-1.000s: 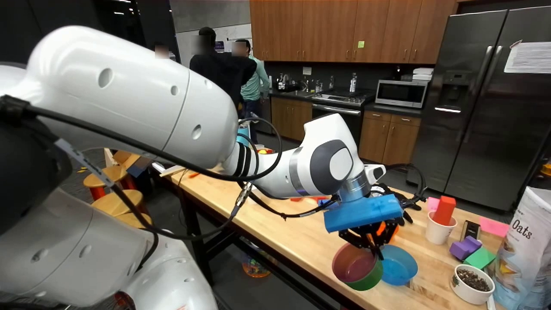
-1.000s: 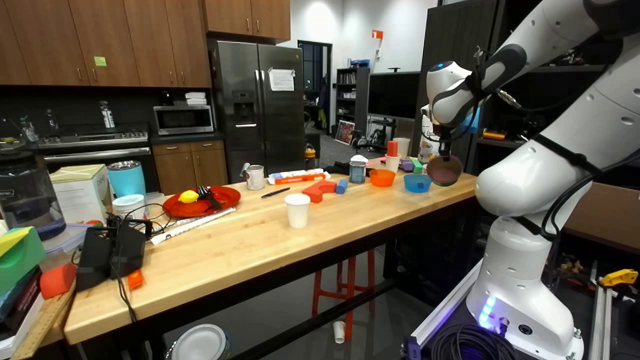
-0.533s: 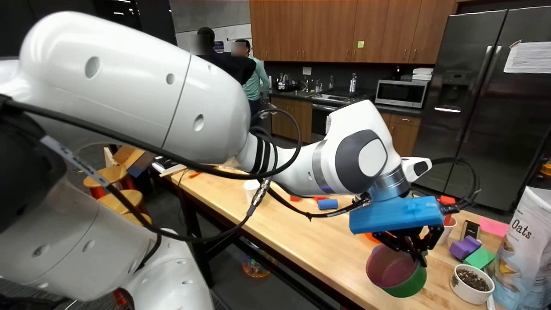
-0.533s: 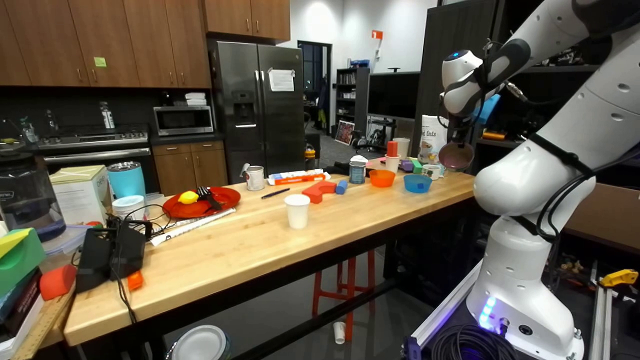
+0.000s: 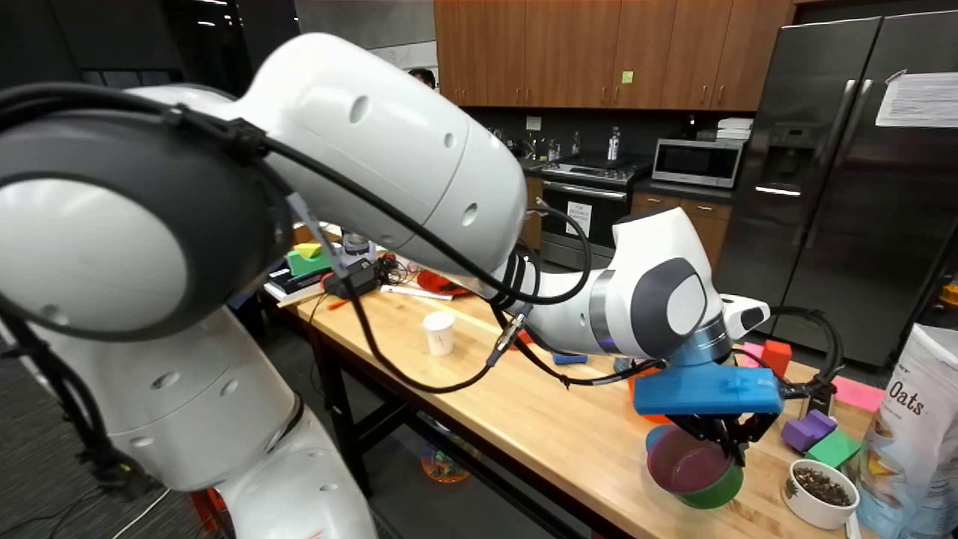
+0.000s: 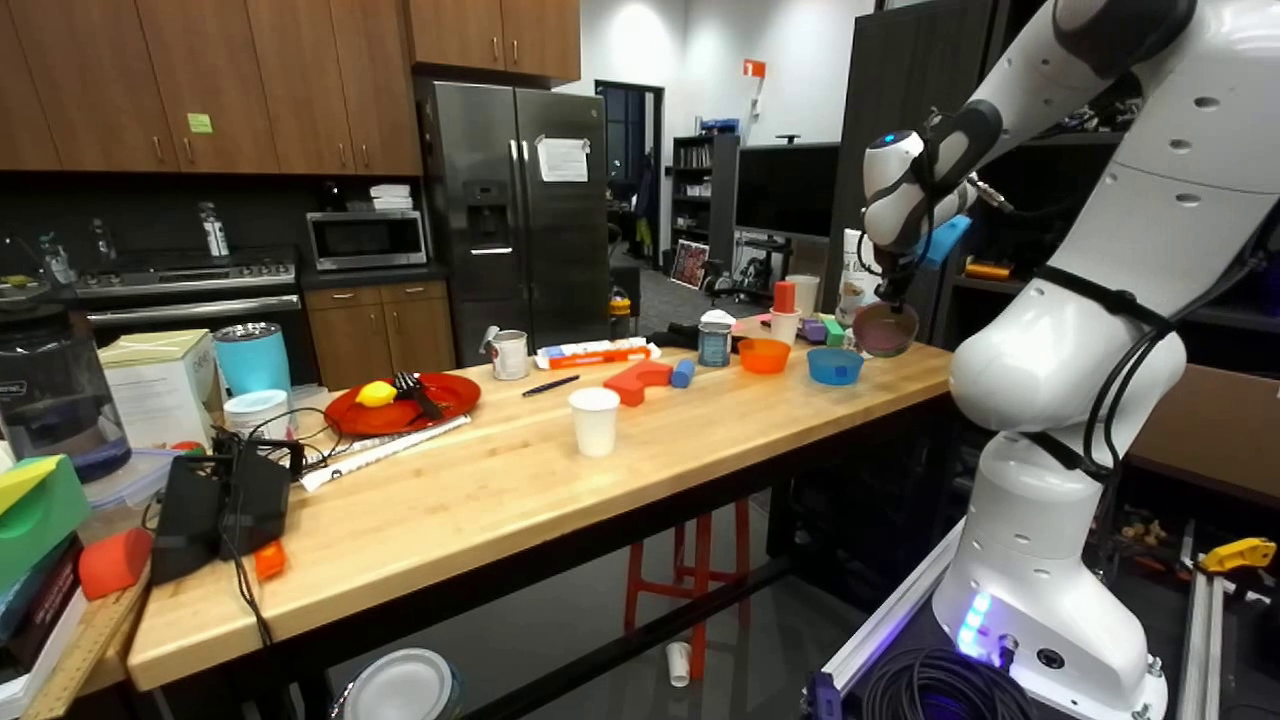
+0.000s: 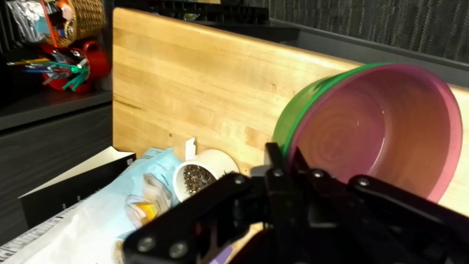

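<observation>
My gripper (image 7: 285,156) is shut on the rim of a pink bowl (image 7: 340,135) nested inside a green bowl (image 7: 300,108); one finger lies outside the green wall, the other inside the pink one. Both bowls hang tilted over the table (image 7: 190,73), and the pink inside looks bare. In an exterior view the pink bowl (image 5: 688,460) faces the camera below the gripper (image 5: 733,449). A blue bowl (image 6: 835,367) stands close by, mostly hidden behind the held bowls in an exterior view. Beyond it is an orange bowl (image 6: 764,357).
A white cup (image 5: 819,513) of dark loose bits stands beside the oats bag (image 5: 909,427). Purple (image 5: 808,430) and green (image 5: 834,449) blocks lie near it. A paper cup (image 6: 595,420), red arch block (image 6: 638,382) and red plate (image 6: 350,412) stand farther along the table.
The gripper has carried the nested bowls away from the blue bowl toward the white cup, then slightly back and lower. The arm's upper links have swung noticeably. The grip stays shut.
</observation>
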{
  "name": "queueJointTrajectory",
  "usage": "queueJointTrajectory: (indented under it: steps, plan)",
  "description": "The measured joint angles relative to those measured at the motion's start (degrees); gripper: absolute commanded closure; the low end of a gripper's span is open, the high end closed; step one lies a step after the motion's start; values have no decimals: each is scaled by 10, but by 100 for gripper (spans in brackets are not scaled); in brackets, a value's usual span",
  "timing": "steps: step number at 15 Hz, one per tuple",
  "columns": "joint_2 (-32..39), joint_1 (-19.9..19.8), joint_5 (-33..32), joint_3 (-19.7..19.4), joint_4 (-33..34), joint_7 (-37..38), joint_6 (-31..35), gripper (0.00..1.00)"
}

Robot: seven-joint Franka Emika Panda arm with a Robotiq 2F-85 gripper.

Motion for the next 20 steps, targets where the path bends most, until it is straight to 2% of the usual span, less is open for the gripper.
queueJointTrajectory:
  steps: [4,9,15,20]
  plan:
    - [63,-1,26,-1,55,-11,31,98]
    - [83,-4,46,-1,94,-31,52,98]
    - [141,19,203,13,92,-133,86,98]
    - [189,22,333,38,91,-211,84,98]
